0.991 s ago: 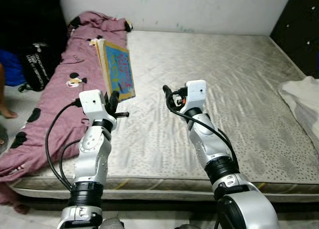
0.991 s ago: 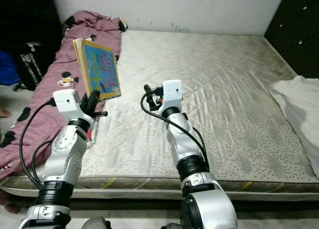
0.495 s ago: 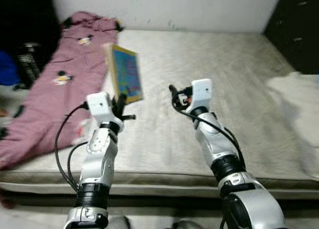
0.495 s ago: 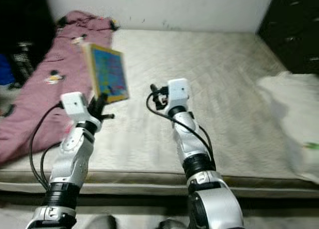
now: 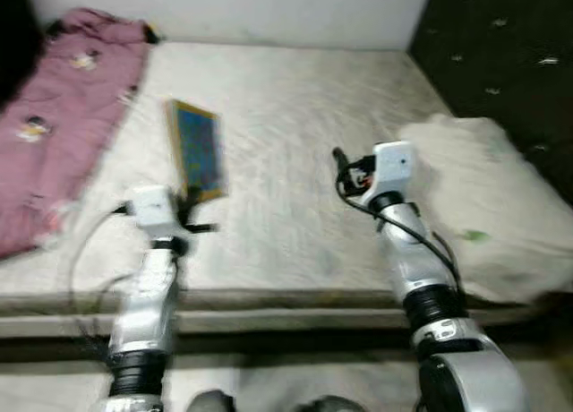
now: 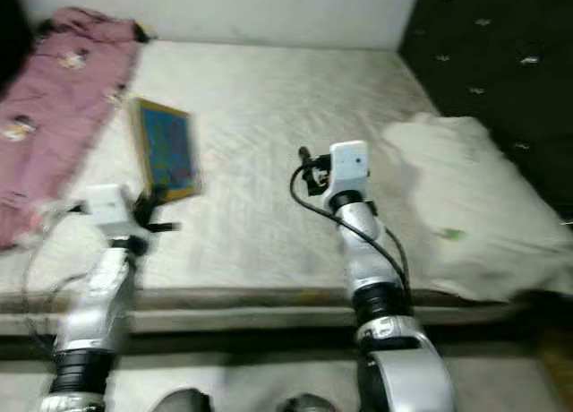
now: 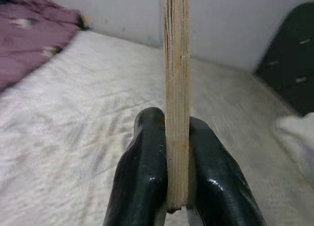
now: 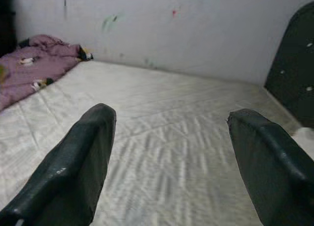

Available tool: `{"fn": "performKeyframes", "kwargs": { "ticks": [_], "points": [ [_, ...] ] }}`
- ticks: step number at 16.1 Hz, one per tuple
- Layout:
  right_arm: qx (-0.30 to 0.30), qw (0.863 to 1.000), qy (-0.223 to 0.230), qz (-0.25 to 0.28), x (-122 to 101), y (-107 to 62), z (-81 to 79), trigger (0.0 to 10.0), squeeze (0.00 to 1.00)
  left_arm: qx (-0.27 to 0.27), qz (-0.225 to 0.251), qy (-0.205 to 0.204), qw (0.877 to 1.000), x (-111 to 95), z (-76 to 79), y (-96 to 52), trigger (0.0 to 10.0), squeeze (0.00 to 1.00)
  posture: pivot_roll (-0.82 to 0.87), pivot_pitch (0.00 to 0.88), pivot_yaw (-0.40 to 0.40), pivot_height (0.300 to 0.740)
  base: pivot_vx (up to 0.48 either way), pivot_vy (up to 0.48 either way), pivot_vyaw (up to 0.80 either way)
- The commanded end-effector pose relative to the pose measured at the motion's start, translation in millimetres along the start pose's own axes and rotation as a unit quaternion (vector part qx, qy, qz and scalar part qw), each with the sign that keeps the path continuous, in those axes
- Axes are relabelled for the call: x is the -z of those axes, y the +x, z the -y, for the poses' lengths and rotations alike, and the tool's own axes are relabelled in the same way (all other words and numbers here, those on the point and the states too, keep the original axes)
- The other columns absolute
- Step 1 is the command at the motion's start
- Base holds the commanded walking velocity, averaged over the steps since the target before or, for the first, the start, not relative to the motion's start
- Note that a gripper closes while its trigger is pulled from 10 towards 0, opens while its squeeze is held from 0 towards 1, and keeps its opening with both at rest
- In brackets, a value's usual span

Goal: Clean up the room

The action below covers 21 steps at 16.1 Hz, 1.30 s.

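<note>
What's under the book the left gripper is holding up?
The book, clamped upright in the left gripper, hangs over bare mattress. Nothing else is visible below it, though the arm hides a strip of mattress.

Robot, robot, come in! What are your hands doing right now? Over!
Left gripper shut on book, held upright over mattress. Right gripper open, empty. Pink blanket and white bedding lie on the mattress.

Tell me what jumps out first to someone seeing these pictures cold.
The blue picture book held upright above the bare mattress, pinched at its lower edge by the left gripper. Next, the right gripper, open over the mattress, a pink blanket along the bed's left side and a white pillow on its right.
</note>
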State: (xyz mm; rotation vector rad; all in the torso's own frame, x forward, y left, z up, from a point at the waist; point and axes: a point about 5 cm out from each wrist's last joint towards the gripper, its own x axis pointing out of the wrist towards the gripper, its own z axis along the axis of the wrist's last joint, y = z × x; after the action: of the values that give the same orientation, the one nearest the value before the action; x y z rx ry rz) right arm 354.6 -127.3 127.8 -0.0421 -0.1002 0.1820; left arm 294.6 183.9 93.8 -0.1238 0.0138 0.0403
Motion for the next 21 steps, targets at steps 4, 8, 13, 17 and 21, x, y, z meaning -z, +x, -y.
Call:
{"fn": "performKeyframes", "kwargs": {
  "ticks": [4,8,13,17,21],
  "points": [
    [0.041,0.999,-0.021,-0.001,1.1,-15.5,25.4,10.0,0.00,-0.055,0.055,0.063,0.995,-13.8,-26.1,-21.5,10.0,0.00,0.06,0.000,-0.031,0.740,0.000,0.000,0.00],
    [0.051,0.998,-0.027,-0.018,7.8,-32.7,34.6,10.0,0.00,-0.085,0.067,0.086,0.990,-18.6,-28.2,-34.5,10.0,0.00,0.07,0.000,-0.039,0.740,0.000,0.000,0.00],
    [0.041,0.998,-0.013,-0.044,3.1,-19.3,17.0,10.0,0.00,-0.048,0.078,0.073,0.993,-30.0,-9.2,-23.4,10.0,0.00,0.09,0.000,-0.033,0.740,0.000,0.000,0.00],
    [0.025,0.999,-0.020,-0.017,-3.9,-19.6,3.4,10.0,0.00,-0.048,0.072,0.055,0.995,-26.7,-8.9,-28.3,10.0,0.00,0.09,0.000,-0.030,0.740,0.000,0.000,0.00],
    [0.059,0.998,-0.009,-0.026,4.3,-34.9,14.8,10.0,0.00,-0.052,0.056,0.045,0.996,-15.0,-8.3,-38.3,10.0,0.00,0.09,0.000,-0.030,0.740,0.000,0.000,0.00]
  ]
}}
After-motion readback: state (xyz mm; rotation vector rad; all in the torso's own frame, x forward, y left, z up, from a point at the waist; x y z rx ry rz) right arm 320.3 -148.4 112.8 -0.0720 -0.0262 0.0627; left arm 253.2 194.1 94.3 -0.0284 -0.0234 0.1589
